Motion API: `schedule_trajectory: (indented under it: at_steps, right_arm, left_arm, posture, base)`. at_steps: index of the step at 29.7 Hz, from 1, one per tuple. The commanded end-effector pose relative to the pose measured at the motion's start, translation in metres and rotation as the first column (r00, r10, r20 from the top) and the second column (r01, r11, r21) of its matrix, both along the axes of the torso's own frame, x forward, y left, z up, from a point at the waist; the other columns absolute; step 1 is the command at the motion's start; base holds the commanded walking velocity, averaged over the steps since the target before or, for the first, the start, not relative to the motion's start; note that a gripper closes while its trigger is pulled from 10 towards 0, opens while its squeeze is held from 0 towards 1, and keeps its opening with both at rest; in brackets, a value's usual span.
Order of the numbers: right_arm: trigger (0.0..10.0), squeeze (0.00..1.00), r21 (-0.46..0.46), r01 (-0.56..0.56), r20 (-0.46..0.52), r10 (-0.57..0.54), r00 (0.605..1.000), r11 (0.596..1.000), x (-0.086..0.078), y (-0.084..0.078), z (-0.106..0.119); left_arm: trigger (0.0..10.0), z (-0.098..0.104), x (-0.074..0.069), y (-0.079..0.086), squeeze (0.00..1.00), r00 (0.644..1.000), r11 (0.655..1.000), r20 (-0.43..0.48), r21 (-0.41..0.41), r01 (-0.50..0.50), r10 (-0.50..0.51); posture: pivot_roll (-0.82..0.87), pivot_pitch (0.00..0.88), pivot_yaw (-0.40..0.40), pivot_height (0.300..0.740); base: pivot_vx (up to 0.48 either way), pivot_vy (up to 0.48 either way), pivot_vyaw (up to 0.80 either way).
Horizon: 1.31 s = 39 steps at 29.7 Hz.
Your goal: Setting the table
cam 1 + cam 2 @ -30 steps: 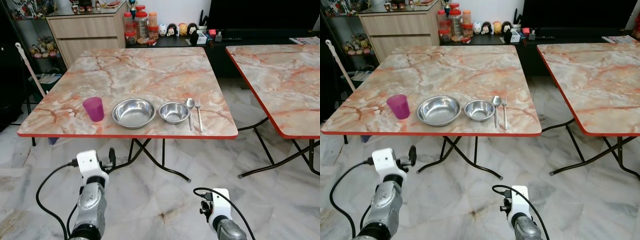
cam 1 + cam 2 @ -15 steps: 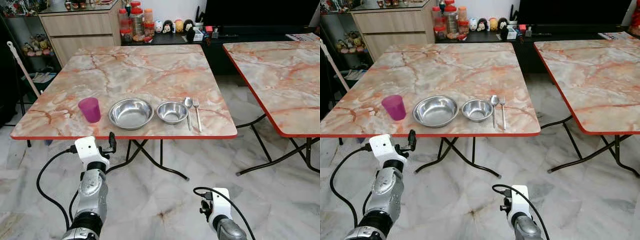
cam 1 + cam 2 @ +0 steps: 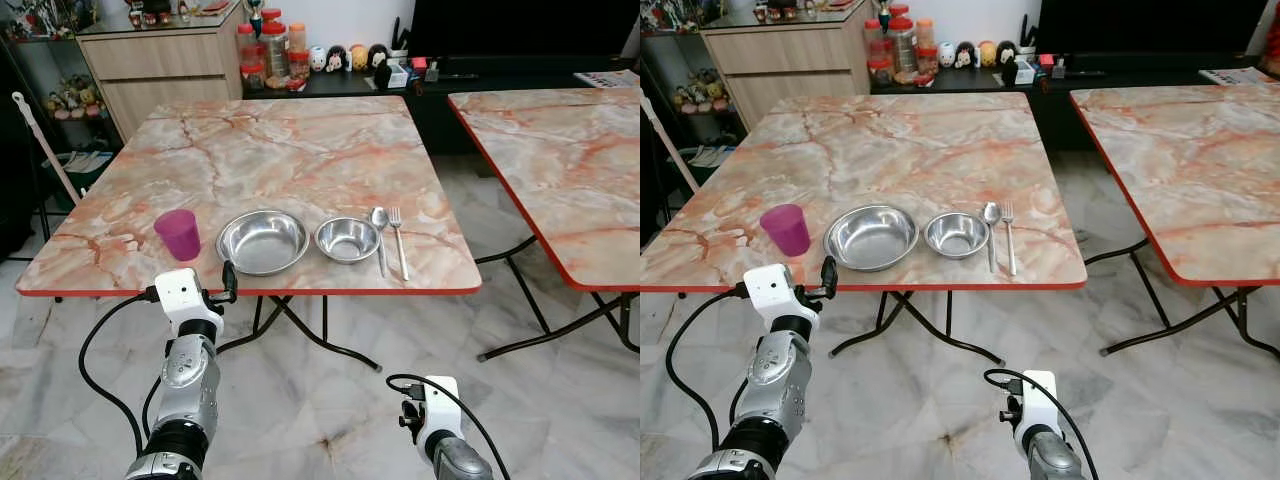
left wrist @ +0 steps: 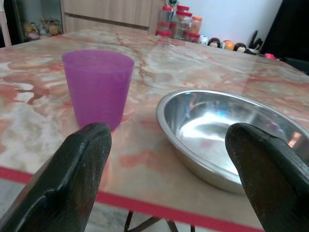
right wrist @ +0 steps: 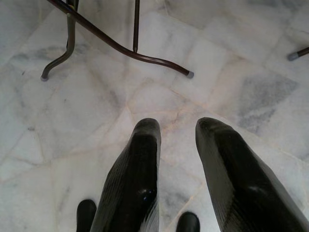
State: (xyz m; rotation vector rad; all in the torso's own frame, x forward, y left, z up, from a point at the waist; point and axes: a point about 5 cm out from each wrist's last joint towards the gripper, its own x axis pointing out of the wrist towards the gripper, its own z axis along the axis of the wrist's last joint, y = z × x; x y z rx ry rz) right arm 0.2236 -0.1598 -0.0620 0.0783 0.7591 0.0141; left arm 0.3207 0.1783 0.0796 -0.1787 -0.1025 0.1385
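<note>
Head views first: desk [image 3: 300, 150] carries a near-complete setting along its near edge, namely purple cup [image 3: 178, 234], then large steel bowl [image 3: 263, 241], then small steel bowl [image 3: 347, 239], then spoon [image 3: 380, 238] and fork [image 3: 398, 241] lying side by side at the right end. Looks like most of the laying-out is done; any shortfall seems to be a matter of spacing or final touches, judging by the neat row. Left end effector [image 3: 226, 280] raised to the desk's red rim, just below the gap between cup and large bowl, holding nothing. Right arm [image 3: 1035, 405] hangs low over the marble floor [image 3: 1160, 400], idle.

Left wrist view: fingers [image 4: 72, 179] spread wide apart, empty, level with the desk edge; cup stands upright and just beside the large bowl, not touching it. Suggests a reach toward cup or bowl is the step in hand, though cannot tell which.

Right wrist view: right end effector [image 5: 176, 159] points at the floor, fingers a little apart, gripping nothing; desk leg [image 5: 120, 48] above.
</note>
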Motion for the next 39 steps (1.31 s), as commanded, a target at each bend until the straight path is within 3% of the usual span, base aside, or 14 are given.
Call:
schedule_trajectory:
  at_steps: [1,6,8,28,39]
  right_arm:
    - [10.0,0.00,0.004,0.001,0.010,-0.001,1.000,1.000,0.003,0.002,0.002]
    - [10.0,0.00,0.002,-0.035,0.014,0.035,0.999,0.999,0.002,0.005,0.002]
    - [10.0,0.00,0.018,0.001,0.010,-0.001,1.000,1.000,0.002,0.004,0.001]
    - [10.0,0.00,0.012,-0.011,0.000,0.011,1.000,1.000,-0.001,0.004,-0.001]
    - [10.0,0.00,0.010,-0.017,-0.007,0.017,1.000,1.000,-0.003,0.005,-0.002]
  left_arm:
    - [10.0,0.012,0.006,0.002,0.00,0.999,1.000,0.034,0.001,0.000,0.000]
    - [10.0,0.012,0.006,0.002,0.00,0.999,1.000,0.039,-0.001,-0.002,0.002]
    - [10.0,0.013,0.006,0.002,0.00,0.999,1.000,0.042,-0.003,-0.002,0.003]
    - [10.0,0.018,0.000,0.007,0.00,0.998,1.000,0.069,-0.002,0.004,-0.004]
    - [10.0,0.017,-0.021,0.014,0.00,0.998,0.999,0.063,-0.037,-0.006,0.008]
  posture:
    - [0.06,0.000,0.032,0.740]
    - [0.06,0.000,0.030,0.740]
    - [0.06,0.000,0.029,0.740]
    - [0.06,0.000,0.035,0.740]
    - [0.07,0.000,0.034,0.740]
  base:
    - [0.337,0.000,0.00]
    - [0.338,0.000,0.54]
    - [0.337,0.000,0.00]
    - [0.331,0.000,0.00]
    - [0.000,0.000,0.00]
